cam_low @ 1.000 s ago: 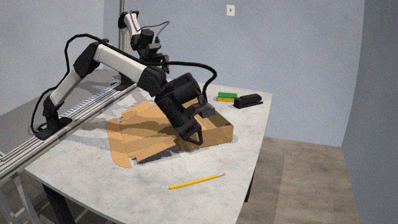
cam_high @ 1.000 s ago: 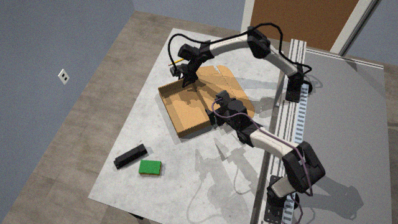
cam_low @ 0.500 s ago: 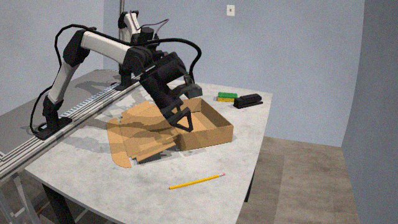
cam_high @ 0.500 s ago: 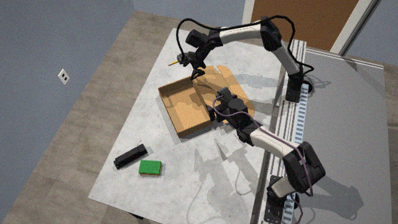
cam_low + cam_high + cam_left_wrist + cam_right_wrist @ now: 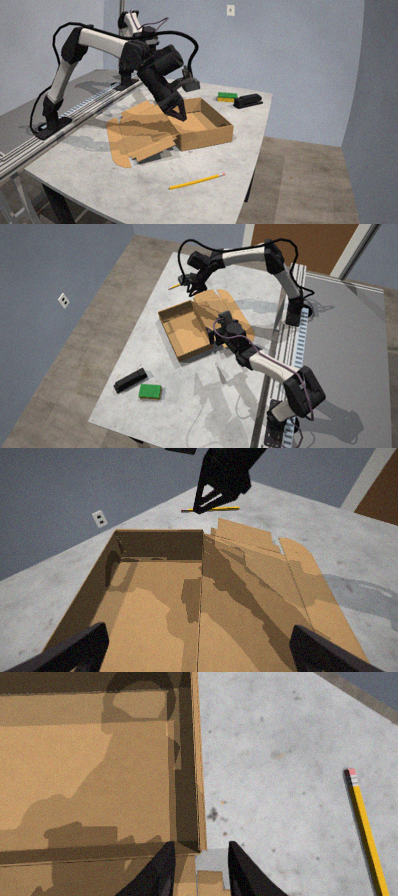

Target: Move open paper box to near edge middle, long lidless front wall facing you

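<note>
The open paper box [image 5: 186,337] [image 5: 206,140] [image 5: 145,608] [image 5: 75,787] sits obliquely on the table. Its front wall [image 5: 169,339] [image 5: 214,115] [image 5: 90,598] faces away from the robot. The lid [image 5: 231,312] [image 5: 146,121] [image 5: 255,603] hangs open on the robot side, with an end flap [image 5: 119,149] [image 5: 310,578]. My left gripper [image 5: 214,336] [image 5: 199,632] is wide open at the hinge side; the exterior view does not show its fingertips. My right gripper [image 5: 193,294] [image 5: 185,119] [image 5: 201,850] is partly open and empty, over the hinge-side corner of a short wall. Contact cannot be told.
A yellow pencil [image 5: 175,286] [image 5: 196,182] [image 5: 227,509] [image 5: 367,832] lies beyond the right gripper. A black stapler [image 5: 130,380] [image 5: 247,101] and a green sponge [image 5: 150,391] [image 5: 227,97] lie on the left arm's side. The robot's rail [image 5: 278,358] borders the table's near edge.
</note>
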